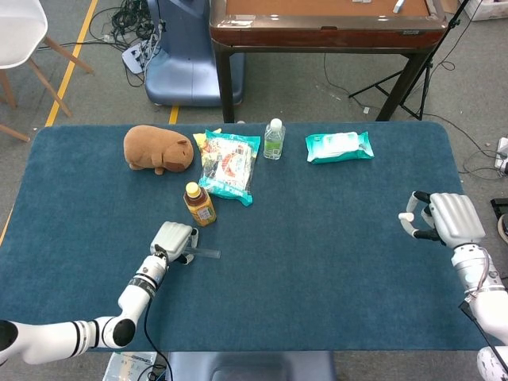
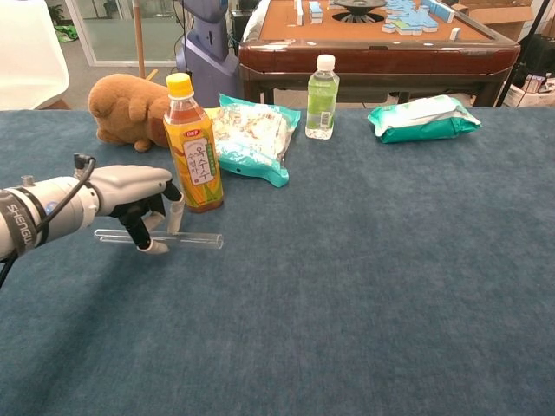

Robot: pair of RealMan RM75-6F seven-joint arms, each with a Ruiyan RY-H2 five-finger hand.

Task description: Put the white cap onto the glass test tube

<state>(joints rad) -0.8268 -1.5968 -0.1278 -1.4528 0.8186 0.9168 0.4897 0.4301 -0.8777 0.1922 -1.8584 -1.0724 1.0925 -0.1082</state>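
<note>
Left hand (image 2: 139, 208) over glass test tube (image 2: 186, 240)

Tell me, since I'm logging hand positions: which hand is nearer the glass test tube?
Left. The left hand is right over the glass test tube, fingers curled around it on the table. The right hand sits far across the table near its opposite edge.

The blue surface (image 1: 317, 238) carried a glass test tube (image 2: 195, 240) under the left hand (image 2: 130, 195), a tea bottle (image 2: 191, 147) just beyond, then plush toy (image 2: 126, 108), snack bag (image 2: 251, 134), water bottle (image 2: 322, 97) and wipes (image 2: 425, 117).
</note>
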